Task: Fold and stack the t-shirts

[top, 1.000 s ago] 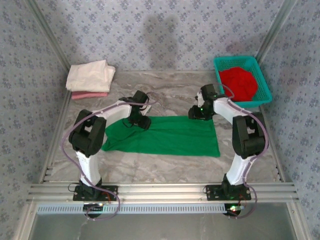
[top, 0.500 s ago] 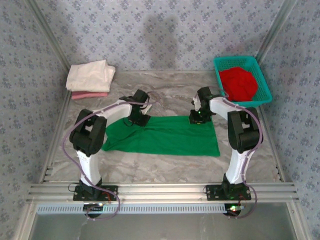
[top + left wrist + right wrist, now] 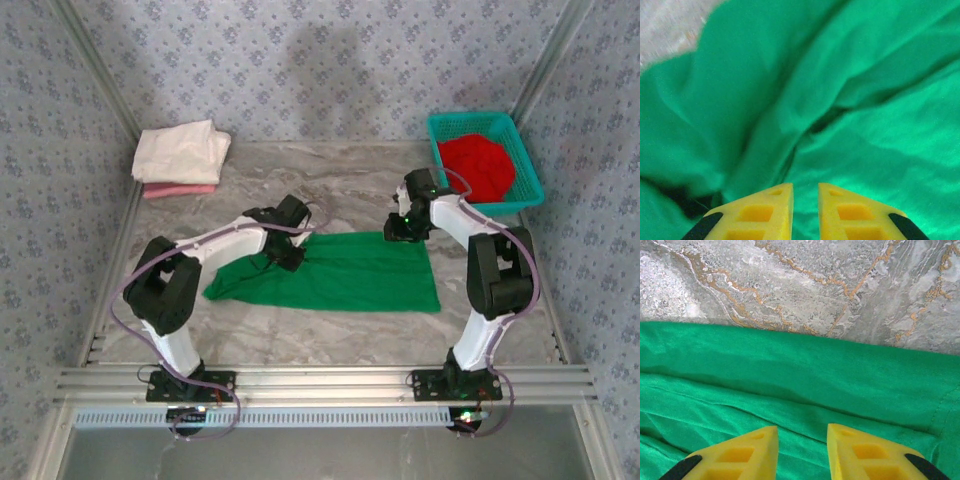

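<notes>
While the green shirt [image 3: 340, 275] lies spread across the middle of the table [image 3: 350, 190], both arms are down on its far edge. The left gripper [image 3: 290, 255] sits at the far-left part, where the cloth is rumpled into deep folds. From its wrist [image 3: 805, 187] the jaws show just a narrow slit between them, and I can't tell whether any cloth is caught. The right gripper [image 3: 400, 230] hangs over the far-right corner. Its jaws [image 3: 802, 432] stand apart with nothing between them, the hem just ahead. Far right, the red shirt [image 3: 478, 165] is heaped in the basket [image 3: 497, 204]. Far left, the cream shirt [image 3: 180, 150] lies folded on the pink shirt [image 3: 180, 189].
</notes>
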`<action>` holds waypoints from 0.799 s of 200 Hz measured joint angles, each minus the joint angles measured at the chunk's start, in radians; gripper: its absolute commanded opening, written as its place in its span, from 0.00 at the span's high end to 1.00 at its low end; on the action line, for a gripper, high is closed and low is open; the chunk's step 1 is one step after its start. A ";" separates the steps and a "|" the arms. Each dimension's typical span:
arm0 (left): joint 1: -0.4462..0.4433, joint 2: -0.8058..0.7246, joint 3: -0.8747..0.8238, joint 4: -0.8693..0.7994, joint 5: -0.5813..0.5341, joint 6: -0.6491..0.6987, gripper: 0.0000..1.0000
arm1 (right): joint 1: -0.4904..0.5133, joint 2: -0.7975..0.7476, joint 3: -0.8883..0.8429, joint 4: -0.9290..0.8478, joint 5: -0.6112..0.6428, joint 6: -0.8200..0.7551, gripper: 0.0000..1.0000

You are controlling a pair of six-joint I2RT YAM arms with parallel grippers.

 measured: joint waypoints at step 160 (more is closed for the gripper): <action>0.193 -0.129 -0.127 0.103 -0.056 -0.163 0.72 | 0.021 0.181 0.132 -0.058 0.109 -0.129 1.00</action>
